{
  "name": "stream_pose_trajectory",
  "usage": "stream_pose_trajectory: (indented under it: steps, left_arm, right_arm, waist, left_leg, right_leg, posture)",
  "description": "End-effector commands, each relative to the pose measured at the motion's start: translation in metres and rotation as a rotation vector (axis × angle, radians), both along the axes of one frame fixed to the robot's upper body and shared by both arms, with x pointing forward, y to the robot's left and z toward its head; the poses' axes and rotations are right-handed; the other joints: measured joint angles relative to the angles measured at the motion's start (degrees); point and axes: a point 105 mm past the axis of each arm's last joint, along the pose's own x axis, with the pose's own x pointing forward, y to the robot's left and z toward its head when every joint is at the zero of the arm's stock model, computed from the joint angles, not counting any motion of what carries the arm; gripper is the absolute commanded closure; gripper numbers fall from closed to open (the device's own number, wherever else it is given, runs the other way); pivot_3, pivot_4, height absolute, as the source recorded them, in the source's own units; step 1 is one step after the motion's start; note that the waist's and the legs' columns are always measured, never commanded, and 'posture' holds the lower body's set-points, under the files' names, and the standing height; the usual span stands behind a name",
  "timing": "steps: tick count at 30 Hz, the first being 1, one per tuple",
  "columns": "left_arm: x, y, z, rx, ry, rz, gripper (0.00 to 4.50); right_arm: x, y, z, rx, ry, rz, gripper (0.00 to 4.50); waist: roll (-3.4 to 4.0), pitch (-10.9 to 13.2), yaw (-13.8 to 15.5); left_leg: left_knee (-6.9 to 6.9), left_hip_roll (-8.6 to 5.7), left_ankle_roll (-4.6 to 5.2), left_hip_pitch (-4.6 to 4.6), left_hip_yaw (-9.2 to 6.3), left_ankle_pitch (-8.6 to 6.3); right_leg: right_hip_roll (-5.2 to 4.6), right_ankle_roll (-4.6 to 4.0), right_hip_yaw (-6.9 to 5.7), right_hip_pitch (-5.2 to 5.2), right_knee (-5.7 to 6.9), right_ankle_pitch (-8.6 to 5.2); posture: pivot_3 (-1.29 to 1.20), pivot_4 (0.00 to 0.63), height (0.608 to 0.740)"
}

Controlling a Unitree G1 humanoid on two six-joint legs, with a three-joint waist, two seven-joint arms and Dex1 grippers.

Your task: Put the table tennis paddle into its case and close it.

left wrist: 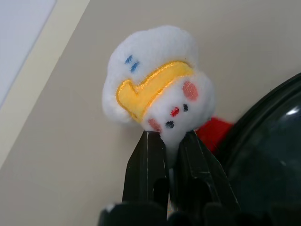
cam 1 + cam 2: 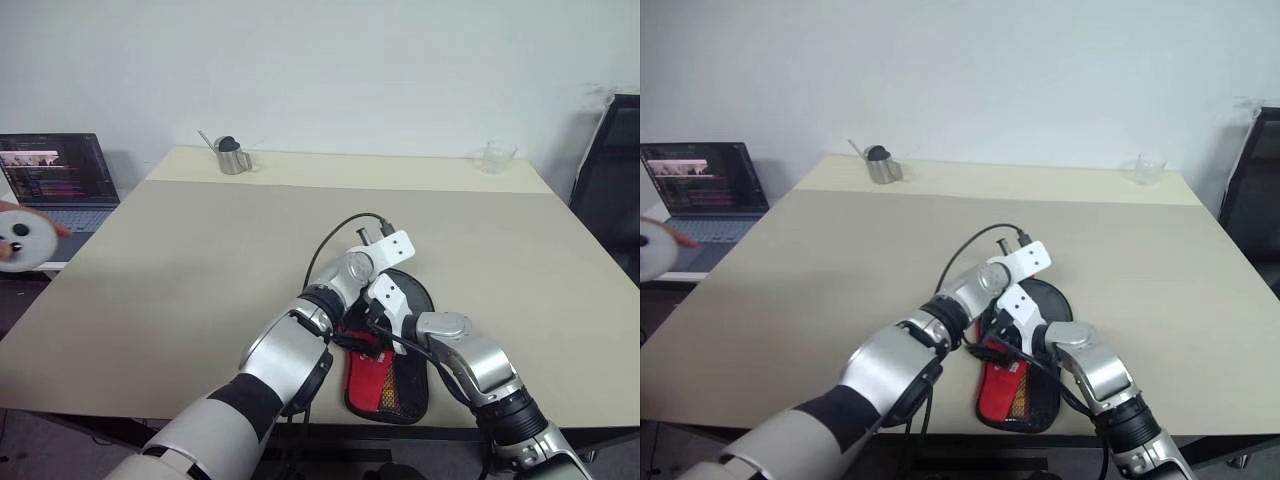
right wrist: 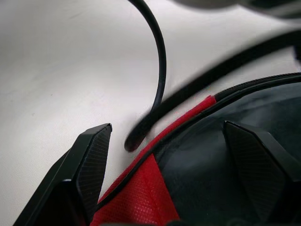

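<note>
The big beige tabletop (image 2: 200, 290) carries the case (image 2: 400, 385), lying near the front edge with its red panel and mesh pocket up, round end pointing away from the robot. Both arms crowd over it. The left end effector (image 1: 168, 141) is pinched tight on the little white-yellow charm (image 1: 157, 80), just beside the case's rim. The right end effector (image 3: 188, 160) has its fingers spread wide across the case's edge, one finger (image 3: 94, 155) out over bare tabletop.
</note>
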Motion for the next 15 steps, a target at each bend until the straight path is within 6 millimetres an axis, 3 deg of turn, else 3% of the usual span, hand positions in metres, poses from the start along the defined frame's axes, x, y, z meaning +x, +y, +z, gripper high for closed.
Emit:
stream_pose_trajectory:
  steps: [1,2,5,12,15]
  left_arm:
    - [0.001,0.007,-0.003,-0.045,0.039,0.017,4.49]
    - [0.000,0.014,-0.010,-0.047,0.070,0.028,4.49]
    - [-0.004,0.030,-0.030,-0.078,0.164,0.050,3.57]
    - [-0.010,0.031,-0.043,-0.062,0.213,0.025,1.13]
    - [-0.012,0.032,-0.045,-0.053,0.221,0.016,1.13]
  right_arm:
    - [-0.005,-0.001,-0.020,-0.026,0.084,0.011,0.33]
    - [-0.005,0.000,-0.020,-0.025,0.084,0.015,0.33]
    - [-0.004,0.003,-0.019,-0.031,0.081,0.033,0.33]
    - [-0.002,0.004,-0.020,-0.031,0.082,0.040,0.33]
    - [-0.001,0.005,-0.020,-0.029,0.083,0.043,0.33]
  waist:
    - [0.01,-0.01,-0.16]
    - [0.02,-0.02,-0.20]
    - [0.06,-0.18,-0.37]
    - [0.09,-1.08,-0.33]
    - [0.10,-1.20,-0.31]
  left_leg:
    - [0.00,0.00,0.00,0.00,0.00,0.00]
    - [0.00,-0.01,0.00,0.01,0.00,0.00]
    - [0.00,-0.02,0.00,0.15,0.06,0.00]
    - [-0.04,0.02,0.00,0.23,0.09,-0.01]
    - [-0.10,0.00,0.00,0.25,0.10,-0.01]
  right_leg:
    - [0.00,0.00,0.00,0.01,0.00,0.00]
    - [0.00,0.00,0.00,0.02,0.00,0.00]
    - [0.00,0.01,0.05,0.11,0.03,0.01]
    - [-0.01,0.00,0.10,0.14,0.04,0.00]
    - [0.00,-0.01,0.11,0.15,0.02,0.00]
  posture:
    - [0.00,0.150,0.740]
    - [0.00,0.150,0.740]
    - [0.00,0.150,0.740]
    - [0.00,0.150,0.740]
    - [0.00,0.150,0.740]
